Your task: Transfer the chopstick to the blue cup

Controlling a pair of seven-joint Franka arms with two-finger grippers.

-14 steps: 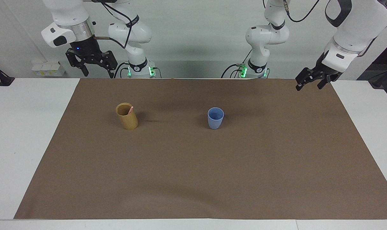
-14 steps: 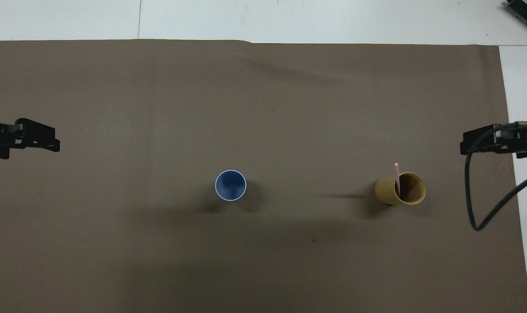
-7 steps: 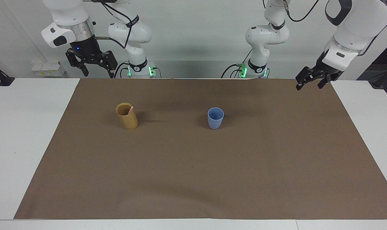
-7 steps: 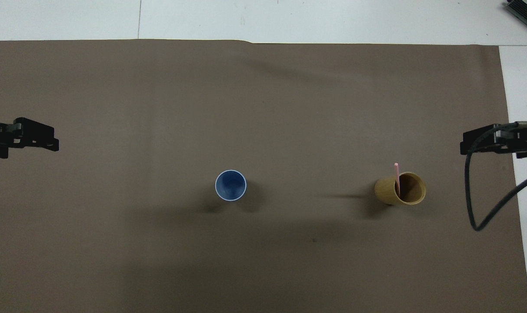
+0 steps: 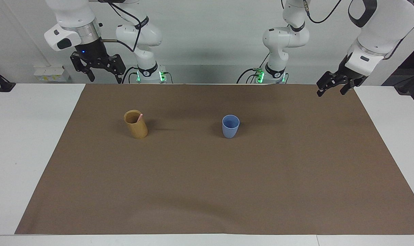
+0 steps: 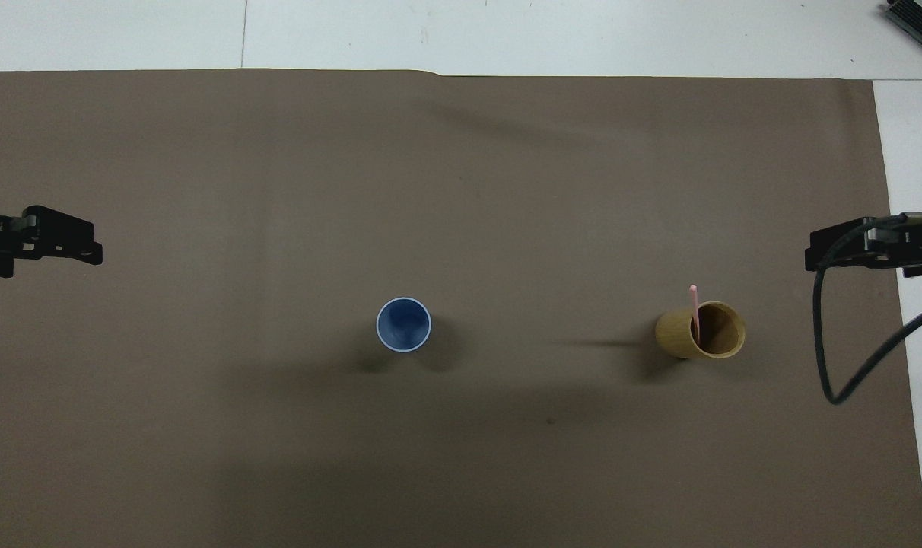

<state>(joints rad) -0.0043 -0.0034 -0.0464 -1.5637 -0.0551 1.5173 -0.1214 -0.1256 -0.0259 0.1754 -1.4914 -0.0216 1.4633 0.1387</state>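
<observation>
you're at the very start: both the right gripper [image 5: 104,76] and the left gripper [image 5: 332,88] hang released and empty at the table's ends, so bring the right one down over the chopstick [image 6: 693,310] standing in the tan cup [image 5: 136,124], pinch its tip, and carry it to the blue cup [image 5: 230,126].

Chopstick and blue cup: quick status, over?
Left gripper and right gripper open, empty, raised at the table's ends. Chopstick stands in tan cup; blue cup empty. Nothing between the cups.
</observation>
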